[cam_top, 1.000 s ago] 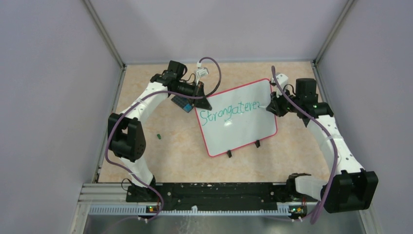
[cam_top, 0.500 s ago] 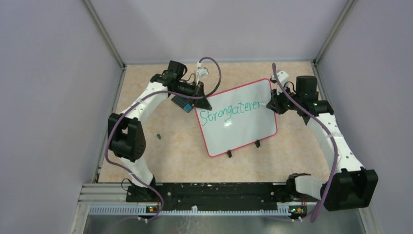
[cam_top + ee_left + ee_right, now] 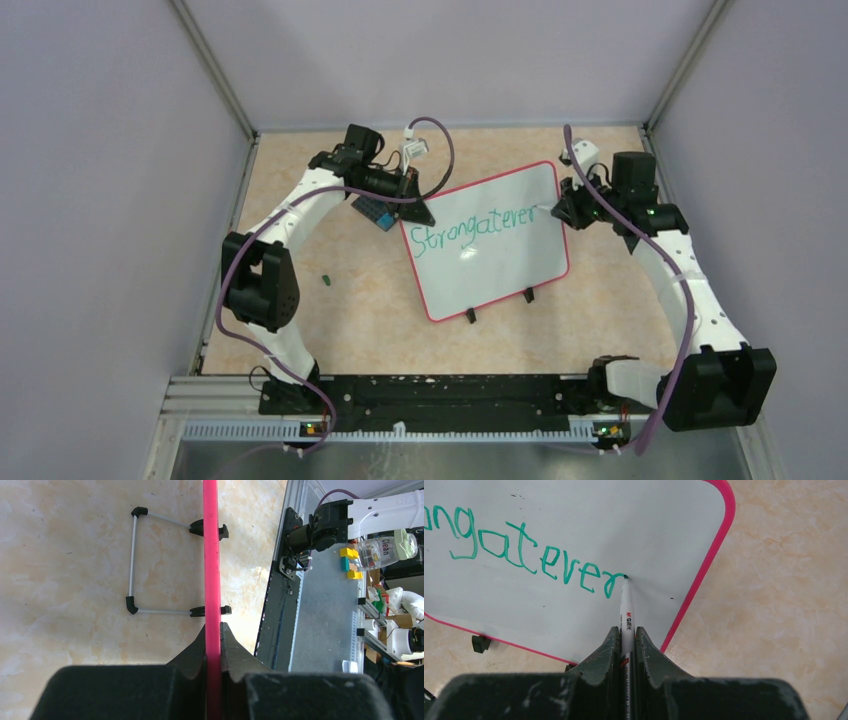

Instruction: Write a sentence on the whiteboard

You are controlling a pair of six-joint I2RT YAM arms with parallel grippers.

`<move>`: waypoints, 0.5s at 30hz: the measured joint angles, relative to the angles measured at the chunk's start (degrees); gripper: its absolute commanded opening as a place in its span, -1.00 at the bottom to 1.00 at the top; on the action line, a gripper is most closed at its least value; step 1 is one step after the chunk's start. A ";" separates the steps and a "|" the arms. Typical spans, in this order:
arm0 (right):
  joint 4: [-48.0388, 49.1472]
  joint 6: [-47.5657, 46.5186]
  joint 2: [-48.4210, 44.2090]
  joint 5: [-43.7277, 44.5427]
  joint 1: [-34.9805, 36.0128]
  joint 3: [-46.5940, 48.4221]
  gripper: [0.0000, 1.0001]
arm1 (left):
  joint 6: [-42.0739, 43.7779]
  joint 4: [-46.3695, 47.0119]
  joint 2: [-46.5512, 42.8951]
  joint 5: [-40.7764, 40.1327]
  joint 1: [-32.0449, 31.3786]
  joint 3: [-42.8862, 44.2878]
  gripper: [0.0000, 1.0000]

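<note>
The whiteboard (image 3: 500,270) sits propped on its black feet on the tan table (image 3: 330,330), turned at an angle. At its upper left corner the left gripper (image 3: 213,629) is clamped on the pink rim. At its upper right, the right gripper (image 3: 627,632) is closed around a white marker (image 3: 626,602). The marker's tip touches the board at the end of green writing (image 3: 524,555) along the top. Just left of the board's upper left corner lies a small dark plate with blue blocks (image 3: 375,210). Farther left, well apart from the board, is a small green piece (image 3: 326,280).
</note>
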 measured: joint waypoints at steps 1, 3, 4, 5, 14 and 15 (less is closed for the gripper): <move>-0.02 0.00 0.00 0.00 0.00 0.00 -1.00 | 0.00 -0.02 0.00 0.00 0.00 0.00 -1.00; -0.02 -0.02 0.00 0.00 -0.04 0.00 -1.00 | 0.00 0.00 0.00 0.00 0.00 0.00 -1.00; -0.04 -0.02 0.00 0.00 -0.04 0.02 -1.00 | 0.00 0.00 0.00 0.00 0.00 0.00 -1.00; -0.13 -0.02 0.00 -0.02 -0.04 0.07 -1.00 | 0.00 0.00 0.00 0.00 0.00 0.00 -1.00; -0.52 -0.44 -0.87 -0.33 -0.07 0.35 -1.00 | 0.07 0.00 0.00 0.09 0.00 0.00 -1.00; -0.57 -0.52 -1.14 -0.48 -0.07 0.37 -1.00 | 0.07 0.00 0.00 0.09 0.00 0.00 -1.00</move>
